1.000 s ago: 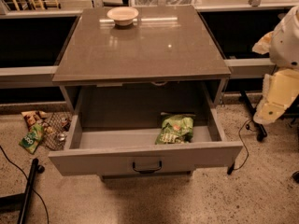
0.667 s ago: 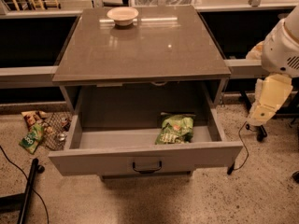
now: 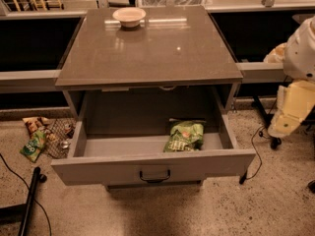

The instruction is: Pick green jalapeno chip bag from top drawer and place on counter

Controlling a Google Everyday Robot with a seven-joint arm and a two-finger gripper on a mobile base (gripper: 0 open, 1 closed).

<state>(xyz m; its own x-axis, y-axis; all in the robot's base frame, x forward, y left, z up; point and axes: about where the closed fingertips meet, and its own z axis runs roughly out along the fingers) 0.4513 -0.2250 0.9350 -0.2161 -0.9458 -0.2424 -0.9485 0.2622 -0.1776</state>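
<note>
The drawer (image 3: 98,167) is standing pulled fully out under the bench (image 3: 157,53), same as a second ago. The bag (image 3: 184,135) is lying inside the drawer, on its floor, in the right half and toward the front panel. It is crumpled and leaning a little, and it is not moving between the pictures.

The gripper (image 3: 284,126) is hanging outside the drawer, to the right of its right front corner and well apart from the bag, well above the drawer opening. Compared with the earlier picture, the arm is sitting slightly further right and a bit lower, so the change is small. The gripper is open; it is carrying nothing that I can see.

A pale bowl (image 3: 129,16) is resting at the far edge of the bench, unmoved. On the floor left of the drawer, some snack packets (image 3: 34,144) are lying in a loose heap, also unchanged.
</note>
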